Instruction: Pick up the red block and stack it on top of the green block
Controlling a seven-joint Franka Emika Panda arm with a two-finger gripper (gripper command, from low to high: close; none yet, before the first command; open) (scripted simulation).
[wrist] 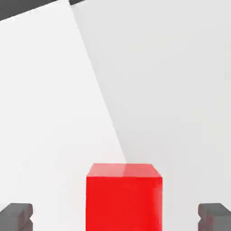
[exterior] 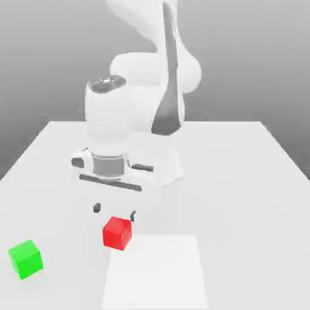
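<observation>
The red block point(exterior: 117, 233) rests on the white table near the front, left of centre in the exterior view. My gripper point(exterior: 114, 210) hovers just above and slightly behind it, open, the two dark fingertips point(exterior: 97, 207) spread wider than the cube. In the hand view the red block point(wrist: 123, 196) sits between the fingertips point(wrist: 16, 216), with clear gaps on both sides. The green block point(exterior: 26, 259) lies on the table toward the exterior view's left front corner, well apart from the red one.
A brighter white square patch point(exterior: 156, 272) lies on the table point(exterior: 242, 181) just at the exterior view's right of the red block. The arm's white base point(exterior: 158, 160) stands behind the gripper.
</observation>
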